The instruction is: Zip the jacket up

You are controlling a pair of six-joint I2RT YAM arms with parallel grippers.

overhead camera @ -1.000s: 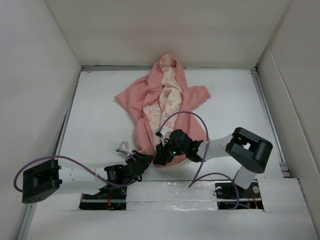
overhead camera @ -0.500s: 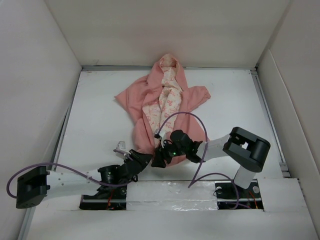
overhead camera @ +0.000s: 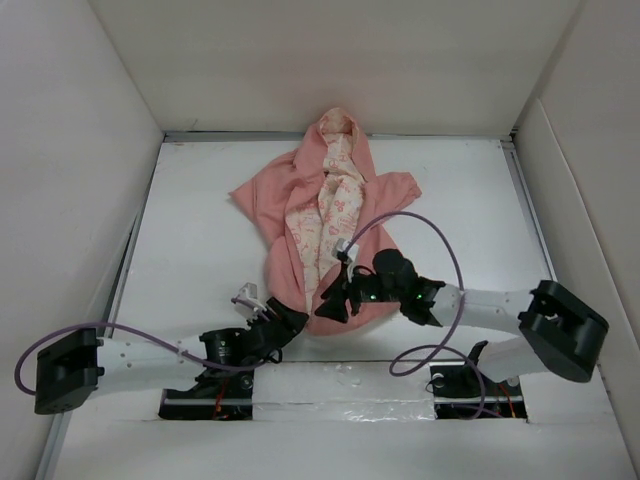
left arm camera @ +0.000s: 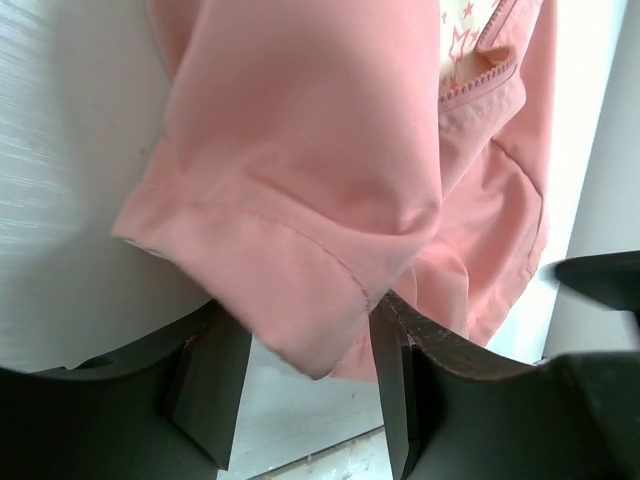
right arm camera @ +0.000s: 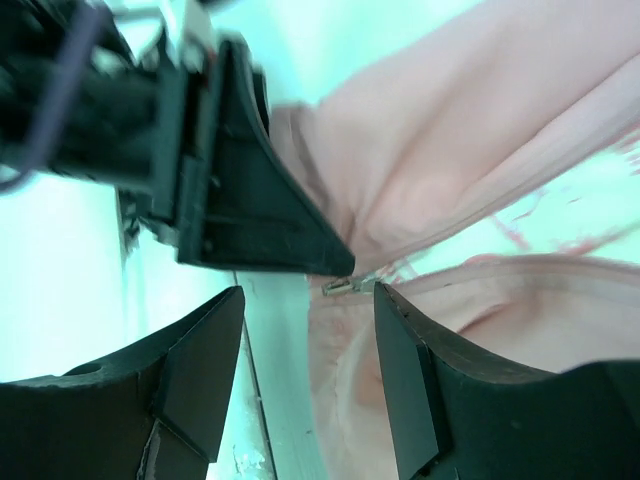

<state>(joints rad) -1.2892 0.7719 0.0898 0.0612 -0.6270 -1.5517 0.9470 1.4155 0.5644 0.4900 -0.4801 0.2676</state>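
The salmon-pink jacket (overhead camera: pixel 290 195) lies open on the white table (overhead camera: pixel 200 250), hood at the far end and cream printed lining (overhead camera: pixel 337 205) showing down its middle. My left gripper (overhead camera: pixel 287 322) is at the hem's near left corner. In the left wrist view its jaws (left arm camera: pixel 300 390) stand open with the loose hem corner (left arm camera: pixel 300 340) hanging between them. My right gripper (overhead camera: pixel 328 303) hovers open over the lower hem, close to the left one. In the right wrist view the small metal zipper pull (right arm camera: pixel 340 286) lies just beyond its open fingertips (right arm camera: pixel 305 370), beside the left gripper's dark finger (right arm camera: pixel 260 220).
White walls enclose the table on the left, back and right. A purple cable (overhead camera: pixel 425 225) loops above the right arm, and another (overhead camera: pixel 70 335) loops by the left arm. A raised white ledge (overhead camera: pixel 340 385) runs along the near edge between the arm bases.
My left gripper has opened and let go of the hem corner. The right arm's elbow has swung out to the right, and its gripper has shifted slightly farther over the hem and opened wider.
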